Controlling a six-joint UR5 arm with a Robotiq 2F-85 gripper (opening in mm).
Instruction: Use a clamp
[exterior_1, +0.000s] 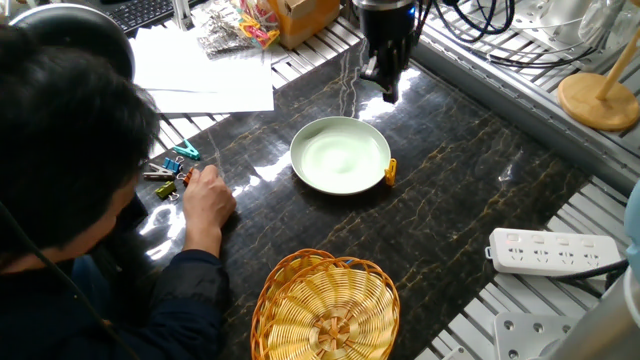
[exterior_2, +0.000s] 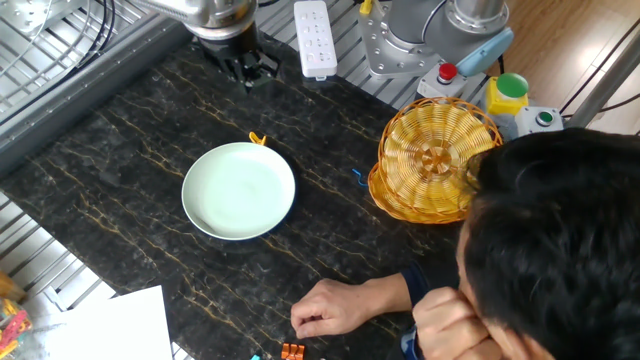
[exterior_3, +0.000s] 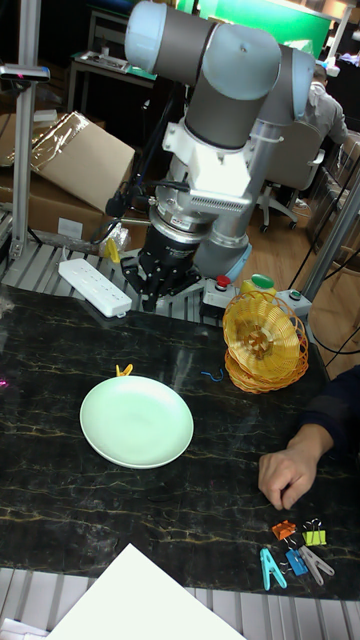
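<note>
Hovering over the dark marble bench (exterior_1: 450, 190), the claw (exterior_1: 387, 85) hangs beyond the pale green bowl (exterior_1: 340, 155), its dark fingers bunched too close to the body for me to tell whether they stand wide or narrow; nothing shows between them. The clamp (exterior_1: 391, 171), tiny and yellow-orange, sits on the bowl's rim, well apart from the claw. A person's hand (exterior_1: 208, 200) rests near a cluster of small clips (exterior_3: 297, 556). A wicker basket (exterior_2: 432, 160) stands beside.
</note>
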